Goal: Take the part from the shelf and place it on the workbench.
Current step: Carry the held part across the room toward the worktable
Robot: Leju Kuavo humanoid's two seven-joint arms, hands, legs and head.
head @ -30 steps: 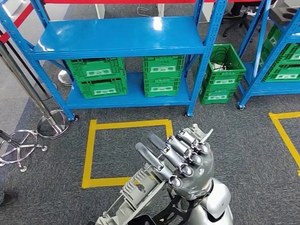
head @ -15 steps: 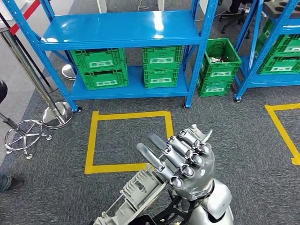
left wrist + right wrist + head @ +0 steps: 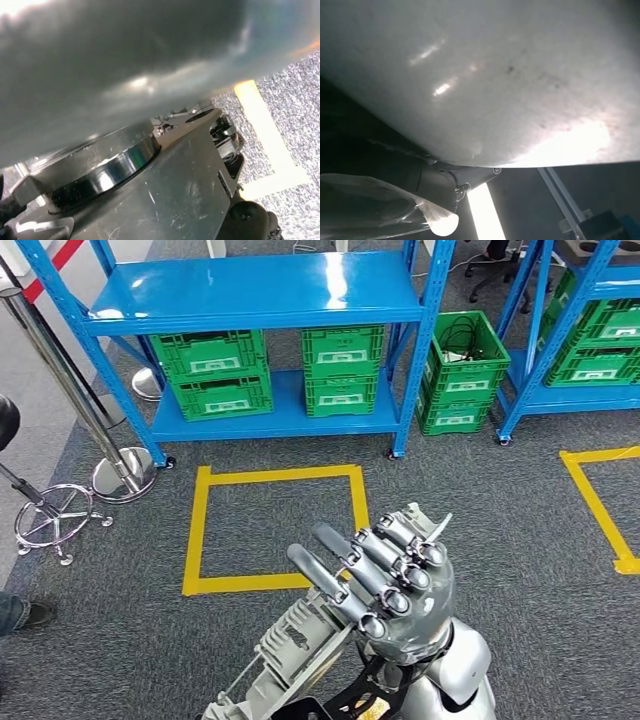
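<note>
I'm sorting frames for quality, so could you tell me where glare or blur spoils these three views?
Head view: sharp, with a white glare patch on the blue shelf top; the right hand on the grey part is crisp. Left wrist view: a dark, blurred surface lies close across the lens, while the yellow floor tape is clearer. Right wrist view: a pale blurred surface with bright highlights.

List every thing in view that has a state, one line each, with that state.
Right hand: fingers laid over the grey part, holding it.
Grey part: carried, off the shelf, tilted, above the carpet.
Blue shelf: upper level bare.
Green crates: stacked on the lower level.
Green crate on the floor: open, cables inside.
Yellow tape square: nothing inside it.
</note>
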